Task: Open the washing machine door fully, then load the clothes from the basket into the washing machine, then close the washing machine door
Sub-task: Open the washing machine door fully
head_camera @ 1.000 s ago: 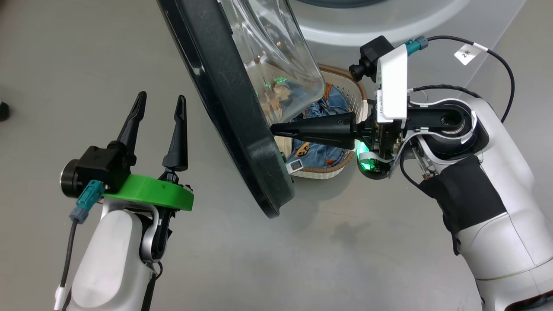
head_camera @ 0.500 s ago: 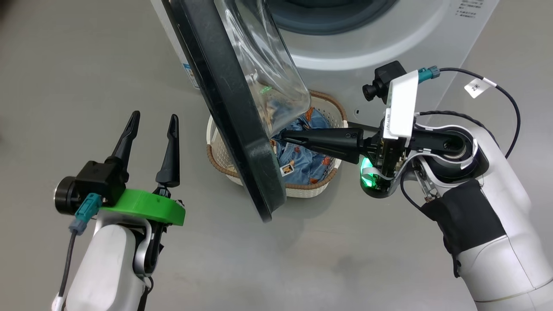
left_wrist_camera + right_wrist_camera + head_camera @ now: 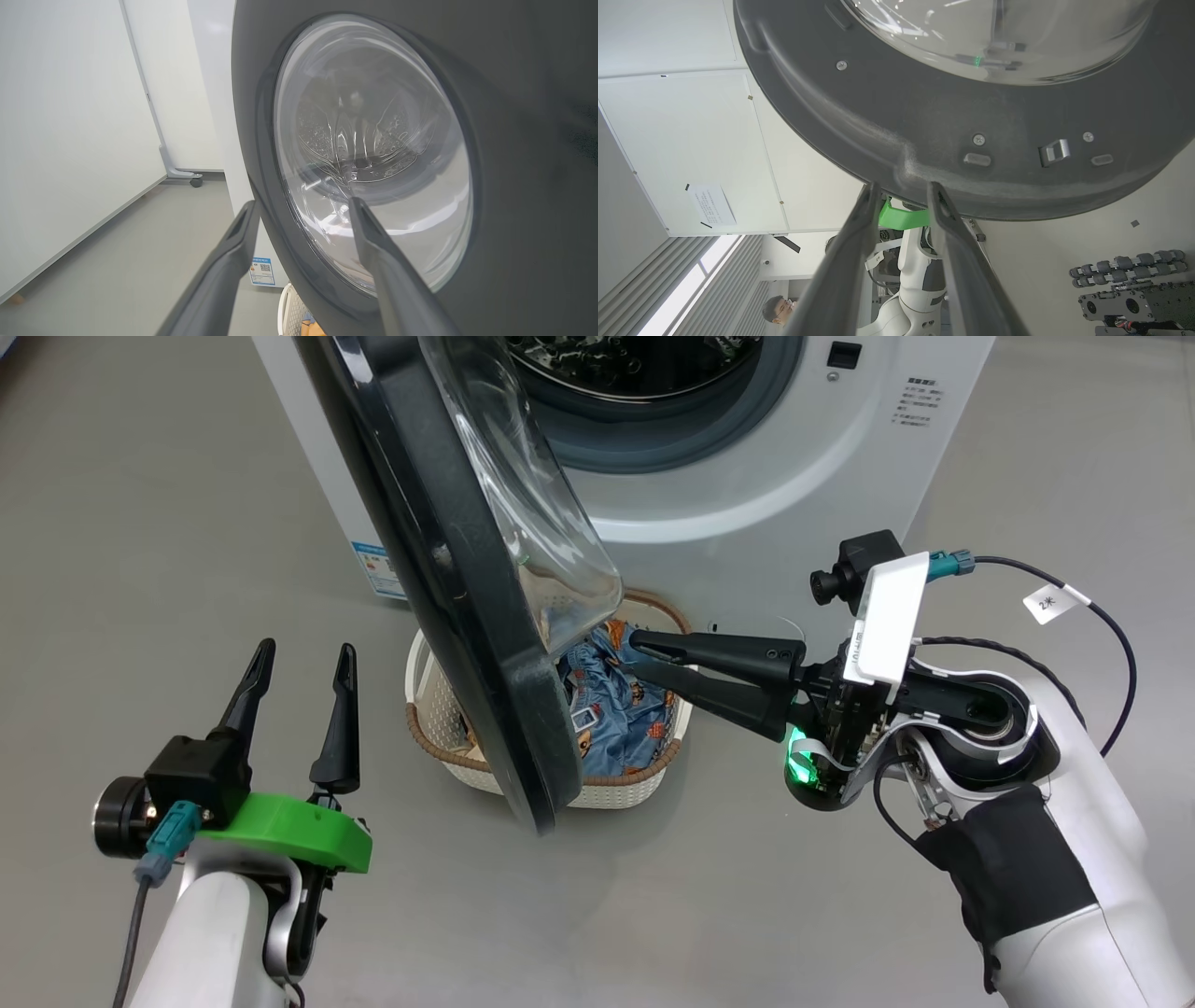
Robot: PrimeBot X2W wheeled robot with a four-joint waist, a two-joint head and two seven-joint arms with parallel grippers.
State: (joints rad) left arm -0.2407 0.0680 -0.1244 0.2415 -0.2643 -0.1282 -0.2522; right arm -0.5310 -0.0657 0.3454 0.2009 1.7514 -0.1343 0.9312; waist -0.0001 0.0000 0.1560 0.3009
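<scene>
There are 2 claws, 1 washer point(image 3: 747, 523), 1 door point(image 3: 439, 560), 1 basket point(image 3: 425, 695) and 1 bundle of clothes point(image 3: 621, 719). The left claw point(image 3: 306, 647) is spread wide and empty, with the door just to its right. The right claw point(image 3: 638, 649) was pinched shut earlier; its 2 fingers now stand slightly apart, gripping nothing, with their tips at the door's rim. The clothes lie in the basket just under those tips, and the washer is beyond. The camera has lifted.
</scene>
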